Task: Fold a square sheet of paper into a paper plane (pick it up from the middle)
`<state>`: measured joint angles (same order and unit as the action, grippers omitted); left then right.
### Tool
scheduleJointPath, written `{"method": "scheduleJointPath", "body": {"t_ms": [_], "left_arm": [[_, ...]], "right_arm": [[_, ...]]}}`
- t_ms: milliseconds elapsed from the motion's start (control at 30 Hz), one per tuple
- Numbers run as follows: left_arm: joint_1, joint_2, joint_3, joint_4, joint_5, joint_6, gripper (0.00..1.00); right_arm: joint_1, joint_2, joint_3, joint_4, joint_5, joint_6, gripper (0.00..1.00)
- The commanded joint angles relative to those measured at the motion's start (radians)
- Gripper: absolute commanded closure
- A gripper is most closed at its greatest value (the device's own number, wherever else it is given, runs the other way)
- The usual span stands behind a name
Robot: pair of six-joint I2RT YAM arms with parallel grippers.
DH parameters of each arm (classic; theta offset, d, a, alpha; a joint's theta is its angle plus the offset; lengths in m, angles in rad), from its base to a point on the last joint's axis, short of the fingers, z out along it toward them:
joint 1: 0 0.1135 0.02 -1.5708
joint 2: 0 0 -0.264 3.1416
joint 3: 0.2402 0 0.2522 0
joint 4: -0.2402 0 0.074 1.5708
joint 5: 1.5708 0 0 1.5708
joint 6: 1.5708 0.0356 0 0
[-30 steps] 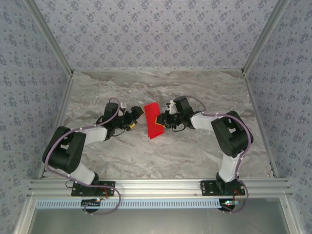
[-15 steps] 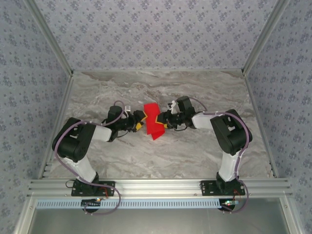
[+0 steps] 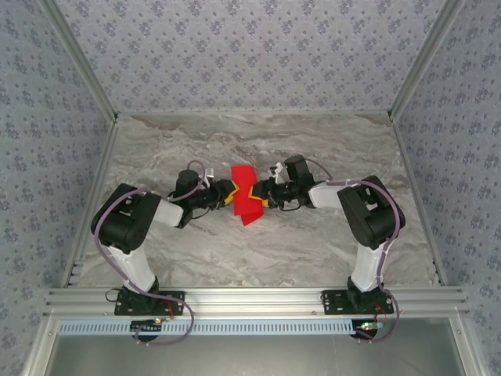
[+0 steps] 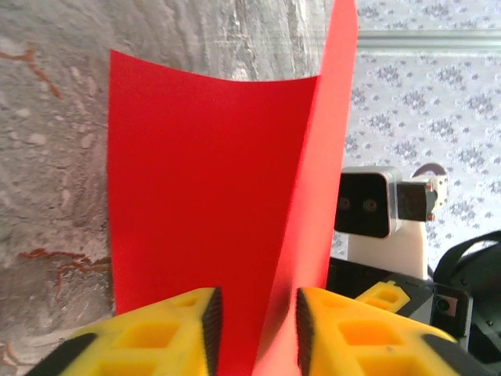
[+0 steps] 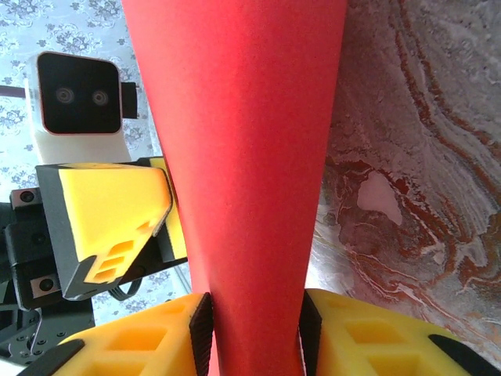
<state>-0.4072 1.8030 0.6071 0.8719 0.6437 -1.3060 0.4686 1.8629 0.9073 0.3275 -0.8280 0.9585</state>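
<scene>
Left wrist view, bottom edge: left gripper [image 4: 258, 309] narrow around the red paper [image 4: 203, 180], not pinching; right gripper [image 5: 254, 313] clamps it. Opposed pulls could tear it.

1. I can read no writing, label, brand, number or sign in any of my views: not on the sheet of paper [image 3: 245, 197], not on my left gripper [image 4: 255, 323], and not on my right gripper [image 5: 255, 325].
</scene>
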Motion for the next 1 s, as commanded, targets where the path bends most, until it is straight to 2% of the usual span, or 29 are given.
{"method": "scheduleJointPath", "body": {"t_ms": [0,167,300,400,633,800,967], "left_arm": [[-0.01,0.014,0.031,0.066,0.018,-0.001,0.75],[-0.022,0.017,0.049,0.059,0.022,0.014,0.93],[-0.071,0.0,0.058,-0.007,-0.027,0.053,0.95],[-0.118,-0.011,0.075,-0.069,-0.065,0.085,0.96],[-0.186,-0.003,0.113,-0.175,-0.124,0.135,0.96],[-0.176,-0.042,0.097,-0.307,-0.2,0.213,0.96],[-0.149,-0.094,0.103,-0.426,-0.225,0.296,0.96]], "right_arm": [[-0.008,-0.006,-0.018,0.019,-0.008,0.013,0.6],[-0.02,-0.051,-0.044,-0.047,0.055,-0.024,0.5],[-0.057,-0.14,-0.055,-0.205,0.17,-0.128,0.38],[-0.101,-0.209,-0.084,-0.252,0.235,-0.159,0.29],[-0.131,-0.213,-0.089,-0.268,0.22,-0.176,0.27],[-0.069,-0.172,-0.03,-0.36,0.252,-0.223,0.28],[0.001,-0.115,0.03,-0.419,0.308,-0.237,0.31]]}}
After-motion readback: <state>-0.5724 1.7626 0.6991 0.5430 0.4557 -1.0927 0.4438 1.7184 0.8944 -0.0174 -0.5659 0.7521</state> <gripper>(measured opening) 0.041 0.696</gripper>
